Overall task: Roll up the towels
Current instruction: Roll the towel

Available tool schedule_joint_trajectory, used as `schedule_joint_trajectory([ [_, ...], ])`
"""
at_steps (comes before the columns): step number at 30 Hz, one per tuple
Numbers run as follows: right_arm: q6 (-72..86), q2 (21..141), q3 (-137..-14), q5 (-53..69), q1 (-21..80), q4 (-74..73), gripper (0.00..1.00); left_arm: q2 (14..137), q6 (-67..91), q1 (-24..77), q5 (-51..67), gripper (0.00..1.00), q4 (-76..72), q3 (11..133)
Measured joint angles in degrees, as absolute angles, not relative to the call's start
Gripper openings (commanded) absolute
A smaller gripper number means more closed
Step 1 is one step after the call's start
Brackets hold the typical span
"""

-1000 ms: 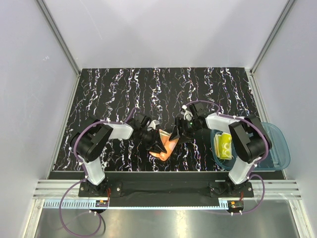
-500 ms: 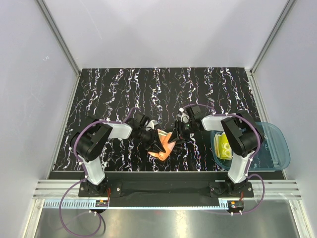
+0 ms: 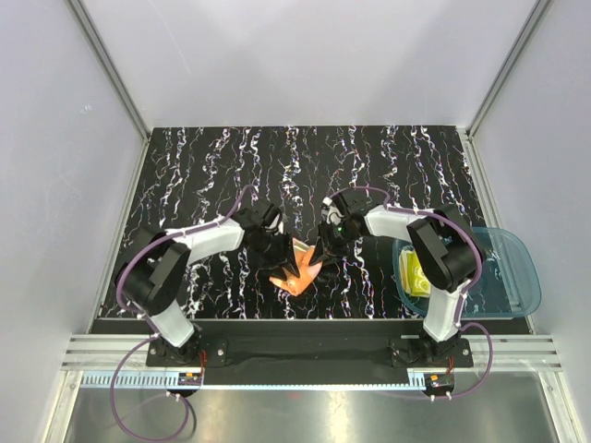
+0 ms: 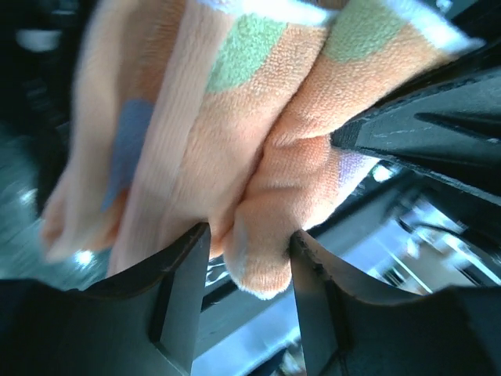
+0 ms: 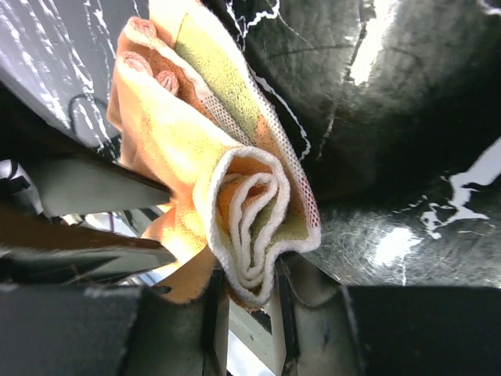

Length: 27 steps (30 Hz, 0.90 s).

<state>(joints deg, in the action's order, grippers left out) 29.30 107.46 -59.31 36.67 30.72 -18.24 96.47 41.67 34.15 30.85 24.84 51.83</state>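
Note:
The orange polka-dot towel (image 3: pixel 297 272) is bunched between both grippers at the table's near middle. My left gripper (image 3: pixel 280 257) is partly open around a fold of the towel; the left wrist view shows the orange cloth (image 4: pixel 258 180) between my two dark fingers (image 4: pixel 182 290). My right gripper (image 3: pixel 321 247) is shut on the towel's rolled end, where the right wrist view shows layered cloth (image 5: pixel 250 227) squeezed between the fingers. The yellow towel (image 3: pixel 417 272) lies in the blue tray (image 3: pixel 517 277) at the right.
The black marbled table top (image 3: pixel 305 166) stretches behind the arms. The translucent blue tray sits at the right edge, partly off the mat. Metal frame posts stand at the back corners.
Both grippers have shifted left and a little back with the orange towel held between them. The left arm's elbow has swung outward. The yellow towel has not moved.

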Motion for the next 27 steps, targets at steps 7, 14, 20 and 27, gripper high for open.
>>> schedule_joint_trajectory([
  [7, 28.4, 108.0, -62.8, 33.4, 32.8, -23.7, 0.14, 90.3, 38.3, 40.9, 11.7, 0.50, 36.9, 60.1],
  [14, 27.8, 108.8, -65.1, 32.0, 33.2, -27.6, 0.13, 86.0, 36.0, 52.5, -1.8, 0.50, 41.5, 66.0],
  [20, 27.3, 109.1, -66.3, 31.1, 33.3, -29.6, 0.13, 88.4, 35.9, 58.1, -5.4, 0.50, 42.8, 66.4],
  [27, 27.0, 109.8, -67.0, 31.1, 33.3, -30.4, 0.13, 92.4, 36.7, 61.4, -6.3, 0.50, 42.5, 66.4],
])
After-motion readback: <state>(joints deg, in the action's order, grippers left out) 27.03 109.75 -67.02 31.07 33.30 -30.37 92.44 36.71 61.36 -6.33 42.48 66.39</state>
